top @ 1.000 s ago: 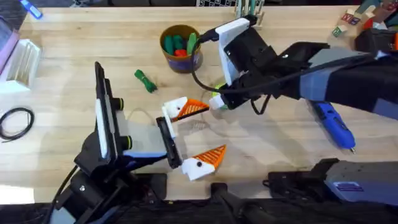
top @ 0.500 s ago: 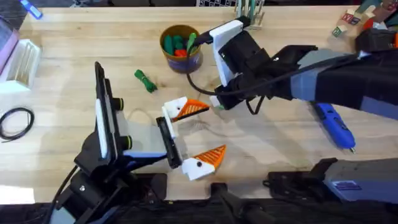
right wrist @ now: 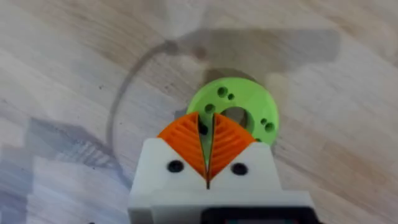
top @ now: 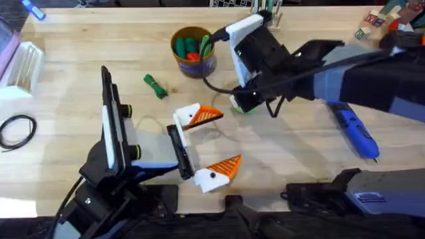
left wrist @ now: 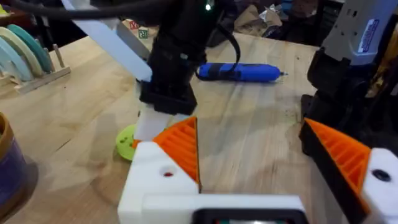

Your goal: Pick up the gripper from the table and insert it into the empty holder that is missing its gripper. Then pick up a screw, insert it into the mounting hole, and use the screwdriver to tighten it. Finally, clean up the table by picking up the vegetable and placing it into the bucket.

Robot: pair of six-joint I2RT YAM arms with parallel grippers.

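Observation:
My right gripper (right wrist: 208,121) points down with its orange tips together, right over a bright green disc (right wrist: 249,99) with holes; I see nothing between them. It sits mid-table (top: 242,103). My left gripper (top: 222,139) lies low and wide open, and both its white mounts carry orange tips (left wrist: 183,143). A loose gripper, a bare holder and a screw are out of view. The blue screwdriver (top: 355,133) lies on the table at the right. The dark-green vegetable (top: 155,86) lies left of centre. The bucket (top: 192,50) stands at the back.
A white rack (top: 20,66) and a black cable loop (top: 16,129) are at the left edge. Toy blocks (top: 372,20) sit in the far right corner. A rack with coloured plates (top: 265,10) stands at the back, behind the right arm.
My right gripper has shifted a little to the right and toward the far side, staying low at the green disc. The left arm has not moved.

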